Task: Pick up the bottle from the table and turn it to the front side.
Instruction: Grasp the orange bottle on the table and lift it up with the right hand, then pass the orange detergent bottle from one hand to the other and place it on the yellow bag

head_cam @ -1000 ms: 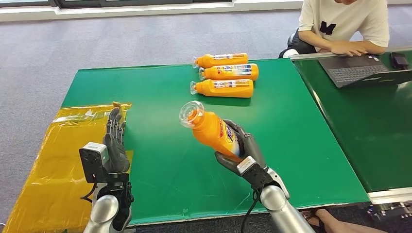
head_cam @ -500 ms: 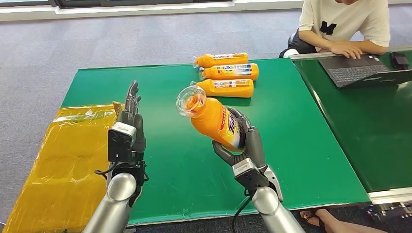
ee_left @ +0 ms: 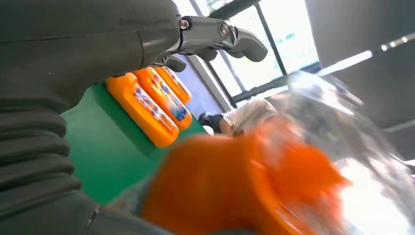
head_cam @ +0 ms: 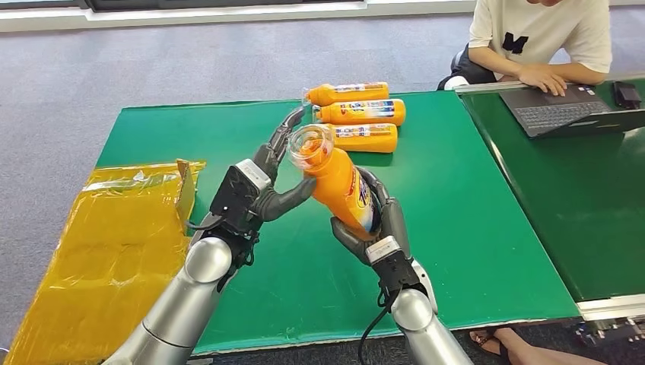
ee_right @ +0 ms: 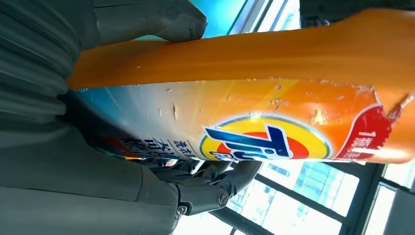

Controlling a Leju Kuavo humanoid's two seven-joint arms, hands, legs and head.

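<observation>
An orange bottle (head_cam: 338, 190) with a clear cap is held above the green table (head_cam: 471, 220), nearly upright and leaning toward the left. My right hand (head_cam: 382, 228) grips its lower body, label side facing the right wrist view, where the bottle (ee_right: 274, 98) lies across the hand (ee_right: 73, 161). My left hand (head_cam: 266, 182) has its thumb against the bottle's shoulder, with the fingers (head_cam: 283, 135) spread upward beside the cap. In the left wrist view the blurred neck and cap of the bottle (ee_left: 235, 186) lie between the thumb and the extended fingers (ee_left: 215, 34).
Three orange bottles (head_cam: 357, 114) lie side by side at the table's far edge. A yellow plastic sheet (head_cam: 99, 243) covers the left end. A person (head_cam: 540, 38) sits at the far right with a laptop (head_cam: 563, 106) on a second green table.
My left hand has swung up and to the right, from the table's left side to the bottle's neck. The right hand has tipped the bottle more upright.
</observation>
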